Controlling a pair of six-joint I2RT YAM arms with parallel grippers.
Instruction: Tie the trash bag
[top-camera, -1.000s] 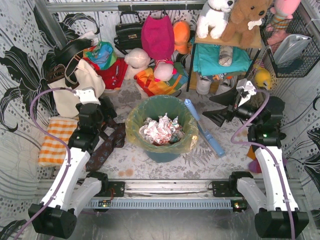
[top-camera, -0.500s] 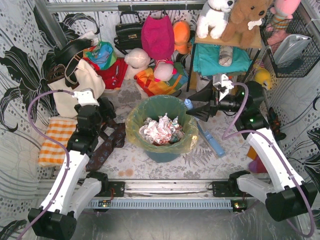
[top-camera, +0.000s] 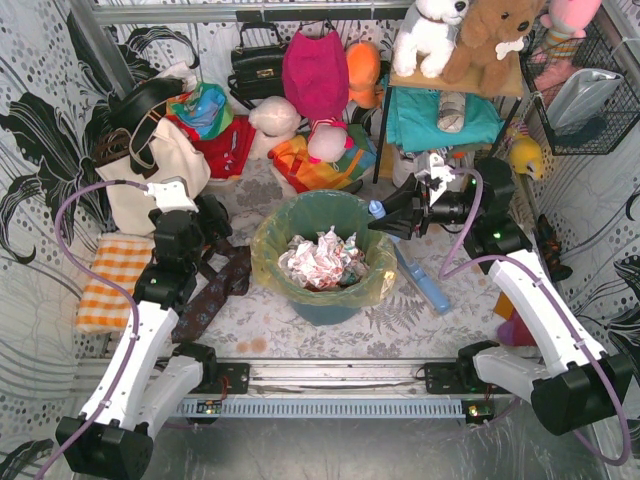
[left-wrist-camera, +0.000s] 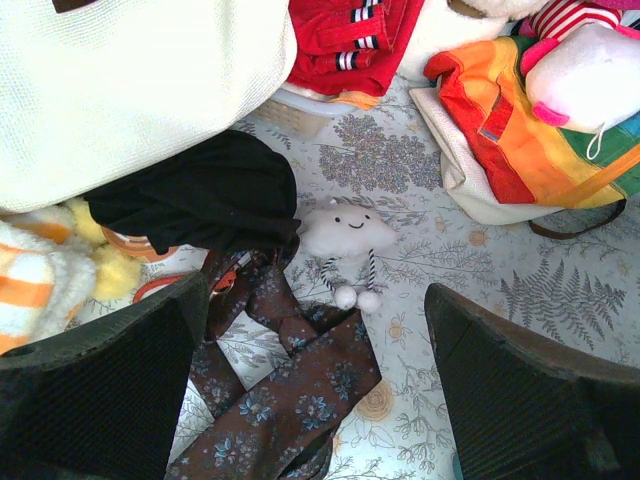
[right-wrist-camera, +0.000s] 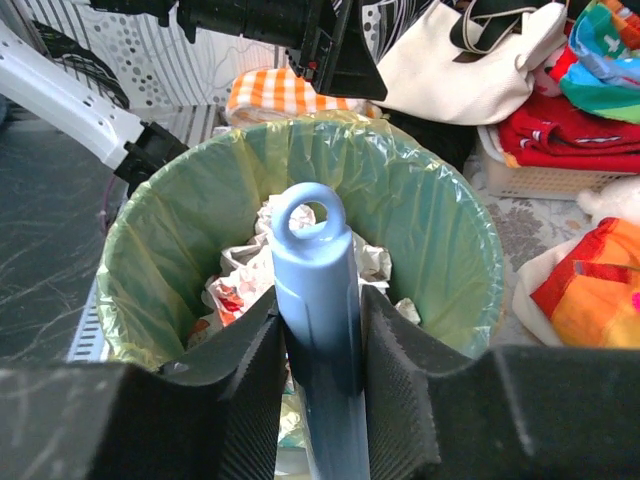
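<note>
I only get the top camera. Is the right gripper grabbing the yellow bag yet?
Observer: No. In the right wrist view, the right gripper has its fingers tight against both sides of a blue handle, not the bag.
Operator: What's the left one holding?
Observer: Nothing. The left wrist view shows the left gripper wide open over a brown flowery cloth.
Operator: Anything cute down there?
Observer: Yes, a little cloud toy with a smiley face lies just past the cloth.
</note>
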